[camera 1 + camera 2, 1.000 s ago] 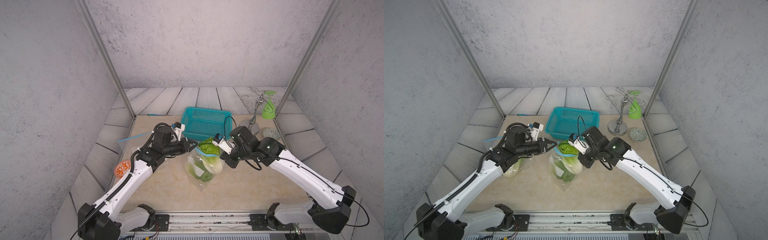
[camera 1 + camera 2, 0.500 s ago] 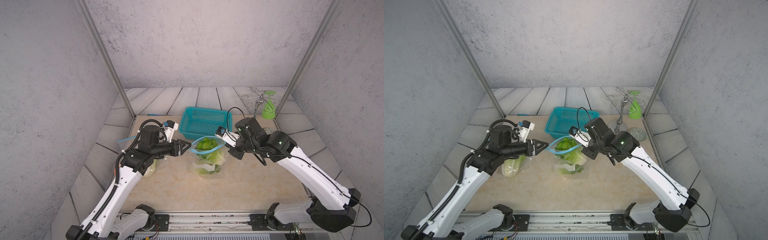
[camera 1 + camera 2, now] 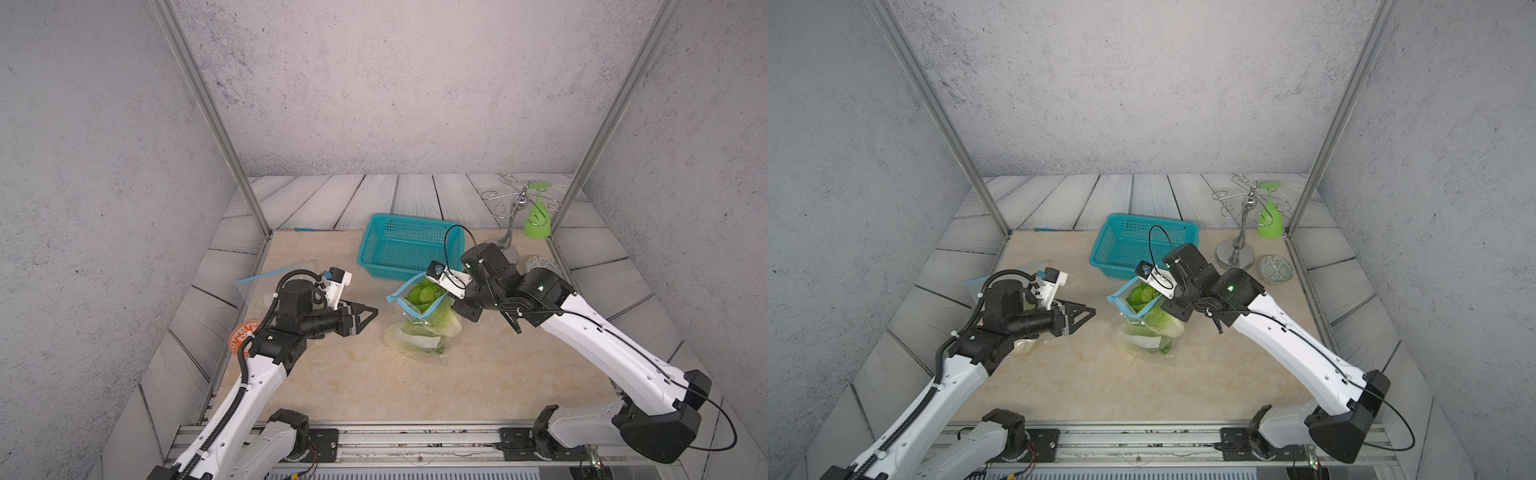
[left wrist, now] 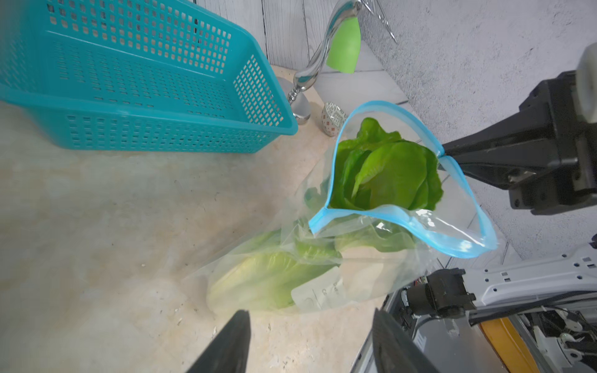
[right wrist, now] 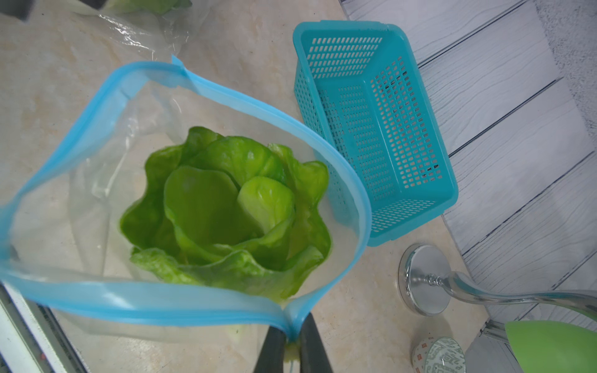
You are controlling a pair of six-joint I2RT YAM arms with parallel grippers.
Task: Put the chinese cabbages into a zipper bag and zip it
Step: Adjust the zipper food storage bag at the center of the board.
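Right pincer (image 5: 292, 342) tight on zipper bag's (image 5: 129, 310) rim corner; left pincer (image 4: 310, 315) agape, empty, nearby.

cabbage (image 3: 1024, 345) mostly hidden under left arm (image 3: 951, 374); orange disc (image 3: 240, 337) half covered; zipper bag (image 4: 381, 271) label print unreadable.

1. Both top views look down from high in front, covering the whole table (image 3: 332, 386).
2. Left wrist view faces the zipper bag (image 4: 445, 226) closely, side-on.
3. Right wrist view peers into it; both share the basket (image 5: 381, 129).
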